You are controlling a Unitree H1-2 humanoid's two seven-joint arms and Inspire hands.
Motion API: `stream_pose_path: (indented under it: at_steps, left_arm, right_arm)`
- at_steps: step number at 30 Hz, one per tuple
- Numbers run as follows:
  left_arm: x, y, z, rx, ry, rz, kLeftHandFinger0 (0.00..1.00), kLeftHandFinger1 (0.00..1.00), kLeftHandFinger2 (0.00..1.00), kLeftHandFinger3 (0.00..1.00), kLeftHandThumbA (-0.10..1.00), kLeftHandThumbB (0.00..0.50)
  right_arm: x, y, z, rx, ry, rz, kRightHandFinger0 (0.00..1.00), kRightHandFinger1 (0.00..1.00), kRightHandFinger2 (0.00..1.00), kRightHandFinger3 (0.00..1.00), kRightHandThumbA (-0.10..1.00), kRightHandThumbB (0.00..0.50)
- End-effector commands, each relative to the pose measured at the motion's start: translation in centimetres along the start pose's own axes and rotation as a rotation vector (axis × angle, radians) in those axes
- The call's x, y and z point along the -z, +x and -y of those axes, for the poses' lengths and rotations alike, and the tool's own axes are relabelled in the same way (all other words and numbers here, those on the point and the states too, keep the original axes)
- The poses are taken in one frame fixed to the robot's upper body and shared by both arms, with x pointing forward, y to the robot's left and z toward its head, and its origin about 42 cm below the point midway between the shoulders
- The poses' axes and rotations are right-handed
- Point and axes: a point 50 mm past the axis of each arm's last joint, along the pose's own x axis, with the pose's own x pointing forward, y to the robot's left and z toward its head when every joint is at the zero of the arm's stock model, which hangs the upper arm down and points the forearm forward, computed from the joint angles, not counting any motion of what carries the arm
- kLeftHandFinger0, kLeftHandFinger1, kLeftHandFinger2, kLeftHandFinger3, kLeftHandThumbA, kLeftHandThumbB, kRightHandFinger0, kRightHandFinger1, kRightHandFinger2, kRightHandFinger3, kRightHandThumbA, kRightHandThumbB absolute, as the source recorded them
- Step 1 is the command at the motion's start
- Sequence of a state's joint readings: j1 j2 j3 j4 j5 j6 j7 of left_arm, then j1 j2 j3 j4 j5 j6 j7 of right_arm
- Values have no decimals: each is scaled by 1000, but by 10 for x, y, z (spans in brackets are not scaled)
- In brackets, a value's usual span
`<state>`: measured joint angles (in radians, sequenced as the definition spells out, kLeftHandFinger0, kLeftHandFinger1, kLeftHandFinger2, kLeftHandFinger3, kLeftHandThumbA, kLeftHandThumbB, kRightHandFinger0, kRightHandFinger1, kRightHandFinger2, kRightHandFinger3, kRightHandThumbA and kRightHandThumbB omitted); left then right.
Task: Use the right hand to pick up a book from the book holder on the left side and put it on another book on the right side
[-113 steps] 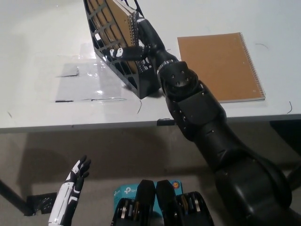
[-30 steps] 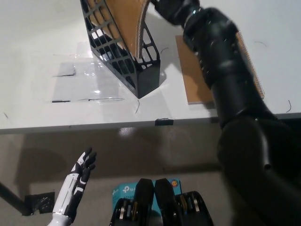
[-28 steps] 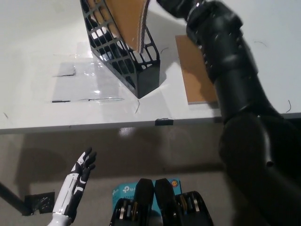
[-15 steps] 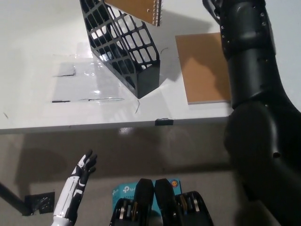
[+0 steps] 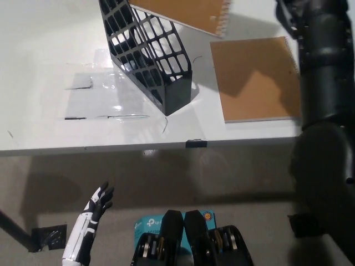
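White left hand [image 5: 91, 216]: low at left, below desk [image 5: 44, 66] edge, fingers spread, empty.
Holder [image 5: 150, 52]: black, on desk.
Book [image 5: 191, 12]: airborne above holder.
Second book [image 5: 255, 77]: flat on desk.
Right hand: out of frame.

An office or lab test bench: a plain white table [image 5: 50, 133] fills the upper frame, carrying a black lattice book holder [image 5: 150, 52] at upper centre, brown spiral-bound notebooks [image 5: 255, 77] at upper right, and taped clear plastic sheeting [image 5: 102, 94] at left, over grey carpet [image 5: 166, 177] below
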<state>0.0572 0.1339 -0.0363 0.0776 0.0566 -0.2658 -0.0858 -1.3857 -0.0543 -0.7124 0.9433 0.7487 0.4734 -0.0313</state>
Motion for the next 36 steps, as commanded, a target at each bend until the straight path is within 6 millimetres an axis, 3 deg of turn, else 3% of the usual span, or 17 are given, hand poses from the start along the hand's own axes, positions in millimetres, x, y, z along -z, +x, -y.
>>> stream_pose_path:
  at_steps: [1, 5, 6, 9, 11, 12, 14, 15, 17, 20, 24, 26, 27, 28, 29, 31, 36]
  left_arm:
    - [-2, -3, -4, 8, 17, 29, 1000, 1000, 1000, 1000, 1000, 139]
    - [-3, -4, -3, 3, 13, 17, 1000, 1000, 1000, 1000, 1000, 143]
    - [-3, -4, -3, 3, 12, 19, 1000, 1000, 1000, 1000, 1000, 152]
    - [-2, -5, -3, 2, 16, 18, 1000, 1000, 1000, 1000, 1000, 141]
    - [-1, -5, -3, 1, 19, 16, 1000, 1000, 1000, 1000, 1000, 141]
    - [-1, -5, -3, 1, 20, 15, 1000, 1000, 1000, 1000, 1000, 142]
    - [0, -5, -2, -1, 20, 17, 1000, 1000, 1000, 1000, 1000, 134]
    - [0, -5, -2, -1, 19, 16, 1000, 1000, 1000, 1000, 1000, 126]
    - [-2, -6, -1, -4, 18, 11, 1000, 1000, 1000, 1000, 1000, 114]
    - [-3, -6, -1, -9, 16, 8, 1000, 1000, 1000, 1000, 1000, 119]
    - [-2, -6, -2, -8, 18, 8, 1000, 1000, 1000, 1000, 1000, 131]
    - [-1, -6, 0, -14, 9, 5, 1000, 1000, 1000, 1000, 1000, 123]
    - [0, -6, 0, -12, 7, 7, 1000, 1000, 1000, 1000, 1000, 122]
    - [0, -6, 0, -10, 7, 6, 1000, 1000, 1000, 1000, 1000, 121]
    - [0, -6, 0, -11, 7, 7, 1000, 1000, 1000, 1000, 1000, 118]
    - [0, -6, 0, -17, 2, 5, 1000, 1000, 1000, 1000, 1000, 137]
    - [0, -5, -1, -18, 7, 5, 1000, 1000, 1000, 1000, 1000, 150]
  right_arm:
    - [-55, -8, -32, -137, 48, 88, 0, 229, 704, 1000, -100, 61]
    - [-71, -12, -18, -101, 44, 93, 0, 242, 713, 1000, -100, 89]
    - [-76, -13, -15, -81, 14, 95, 0, 219, 692, 1000, -100, 96]
    - [-86, -16, -10, -18, -60, 102, 0, 15, 536, 1000, -100, 104]
    - [-90, -17, -5, -19, -93, 94, 0, 0, 490, 1000, -100, 97]
    - [-91, -17, -4, -26, -93, 88, 0, 0, 493, 1000, -100, 95]
    - [-92, -17, 3, -38, -83, 73, 0, 62, 616, 1000, -100, 52]
    - [-92, -17, 5, -36, -90, 67, 0, 108, 650, 1000, -100, 74]
    - [-91, -17, 11, -11, -125, 53, 0, 142, 666, 955, -100, 93]
    - [-87, -16, 25, 41, -160, 9, 0, 202, 712, 1000, -100, 119]
    - [-80, -18, 45, 38, -260, -49, 0, 204, 698, 1000, -100, 113]
    - [-76, -20, 56, 89, -286, -69, 0, 241, 743, 1000, -100, 90]
    - [-74, -20, 60, 113, -287, -79, 0, 213, 704, 1000, -100, 89]
    - [-73, -20, 64, 130, -297, -89, 0, 223, 681, 925, -100, 76]
    - [-72, -21, 67, 143, -322, -103, 0, 207, 668, 1000, -100, 93]
    - [-73, -23, 76, 158, -350, -118, 0, 139, 626, 1000, -100, 85]
    - [-79, -29, 90, 223, -462, -131, 0, 30, 633, 1000, -100, 99]
